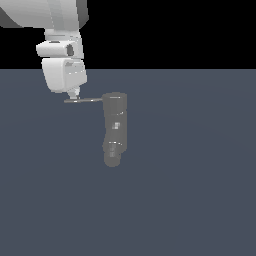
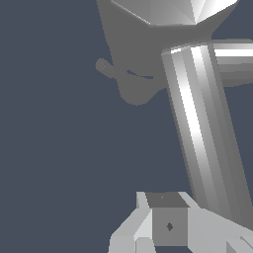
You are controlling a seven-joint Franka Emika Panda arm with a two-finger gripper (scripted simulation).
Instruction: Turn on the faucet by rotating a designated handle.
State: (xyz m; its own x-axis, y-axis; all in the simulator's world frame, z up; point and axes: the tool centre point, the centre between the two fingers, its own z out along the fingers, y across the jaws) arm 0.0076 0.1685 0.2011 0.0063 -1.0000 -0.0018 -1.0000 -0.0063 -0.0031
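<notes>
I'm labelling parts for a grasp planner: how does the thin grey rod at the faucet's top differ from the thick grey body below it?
The thin grey rod handle is slim and straight; the thick dull-grey faucet body is wide and slightly bent. The handle lies sideways, toward the exterior view's left; the body runs down to a rounded spout end. The white gripper sits at the handle, not the body. Both are grey.

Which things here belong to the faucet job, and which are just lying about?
Job: faucet; handle, the thin rod sticking out from its top; gripper, fingertips right at the rod's outer end.

Lying about: nothing else; only the bare dark floor.
</notes>
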